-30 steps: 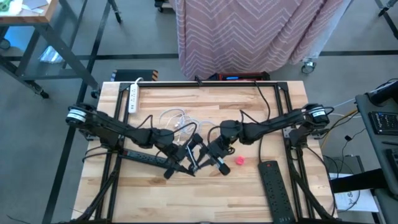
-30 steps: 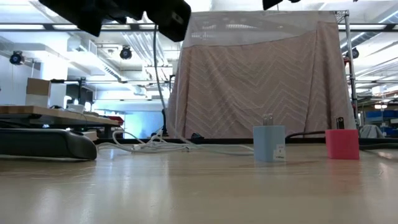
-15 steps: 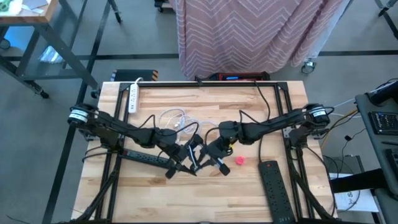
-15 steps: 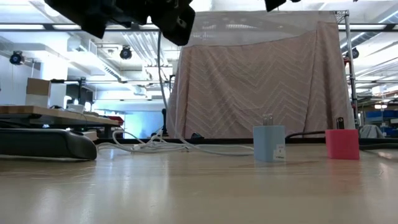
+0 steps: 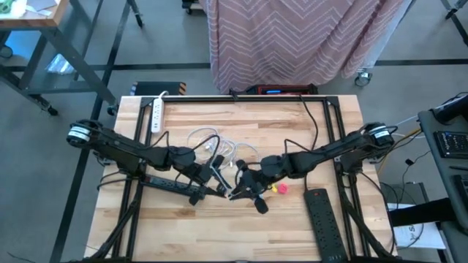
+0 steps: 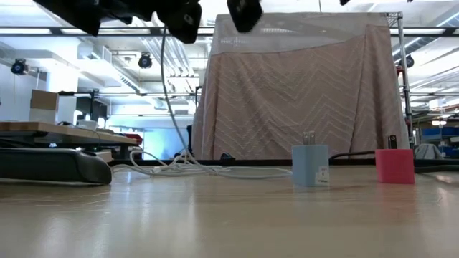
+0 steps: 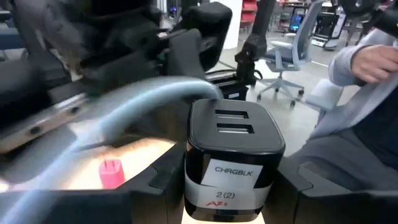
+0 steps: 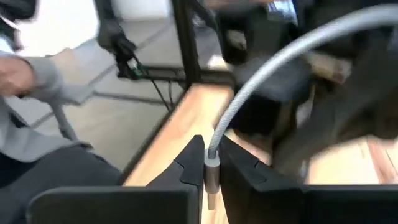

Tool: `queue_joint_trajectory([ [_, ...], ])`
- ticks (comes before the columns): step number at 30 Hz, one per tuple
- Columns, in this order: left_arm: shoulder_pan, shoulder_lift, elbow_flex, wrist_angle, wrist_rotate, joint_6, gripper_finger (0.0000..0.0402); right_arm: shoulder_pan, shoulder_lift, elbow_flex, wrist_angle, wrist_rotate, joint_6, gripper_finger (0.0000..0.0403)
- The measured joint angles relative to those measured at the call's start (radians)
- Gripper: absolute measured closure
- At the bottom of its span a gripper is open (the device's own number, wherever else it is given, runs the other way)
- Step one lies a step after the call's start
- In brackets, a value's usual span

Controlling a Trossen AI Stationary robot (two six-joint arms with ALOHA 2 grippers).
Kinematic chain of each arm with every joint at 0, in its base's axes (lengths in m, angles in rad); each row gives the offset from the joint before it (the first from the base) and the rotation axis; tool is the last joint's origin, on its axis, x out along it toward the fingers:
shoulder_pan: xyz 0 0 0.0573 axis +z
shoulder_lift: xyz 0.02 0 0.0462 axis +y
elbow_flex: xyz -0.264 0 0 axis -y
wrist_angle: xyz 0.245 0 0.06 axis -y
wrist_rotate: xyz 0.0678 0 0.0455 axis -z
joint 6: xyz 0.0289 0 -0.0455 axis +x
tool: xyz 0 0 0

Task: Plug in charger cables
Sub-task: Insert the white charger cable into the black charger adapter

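Observation:
My left gripper (image 5: 218, 185) hovers over the table's middle, shut on a black charger block (image 7: 231, 155) that has two slots in its face. Close to its right, my right gripper (image 5: 246, 193) is shut on the connector end of a white charger cable (image 8: 267, 68). That cable (image 6: 169, 93) hangs down to a heap of white cords (image 5: 212, 142) lying on the table. A red-pink plug block (image 5: 279, 188) and a light blue one (image 6: 310, 166) stand upright on the wood, free of both grippers. My left gripper pinches the black block by its two opposite sides (image 7: 189, 177) between its fingers, coming from the table's left. The slotted face (image 7: 234, 121) points away from the wrist, toward my right gripper. The block is lifted clear of the table. My right gripper pinches the cable just behind its end, on the grey sleeve (image 8: 211, 169), between its two fingertips. The fingers come from the table's right. From the fingers the cord curves up and away, and it hangs slack down to the heap.
A long black power strip (image 5: 172, 183) lies under my left arm and another (image 5: 325, 223) at the near right. A white power strip (image 5: 156, 115) lies at the far left. A person in grey sits at the near side of the table (image 7: 367, 93).
My right gripper has gone toward the near edge and the table's left, closing on the left gripper with the cable end. My left gripper has shifted a little toward the far edge. The hanging cord has swung toward the table's left.

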Motion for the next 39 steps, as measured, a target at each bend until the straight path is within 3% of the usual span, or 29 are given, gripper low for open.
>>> queue_joint_trajectory([
  [6, -0.001, 0.023, 0.011, 0.023, 0.003, 0.000, 0.0267, 0.006, -0.001, -0.002, -0.033, 0.024, 0.045, 0.0352],
  [17, -0.001, 0.028, 0.011, 0.024, 0.005, -0.004, 0.0265, 0.005, -0.002, 0.011, -0.074, 0.024, 0.051, 0.0351],
  [31, 0.000, 0.028, 0.011, -0.011, -0.001, 0.003, 0.0267, -0.011, -0.002, 0.019, -0.074, 0.008, 0.144, 0.0284],
  [39, 0.000, 0.028, 0.010, -0.015, 0.004, 0.003, 0.0262, -0.014, -0.002, 0.019, -0.072, 0.014, 0.168, 0.0314],
])
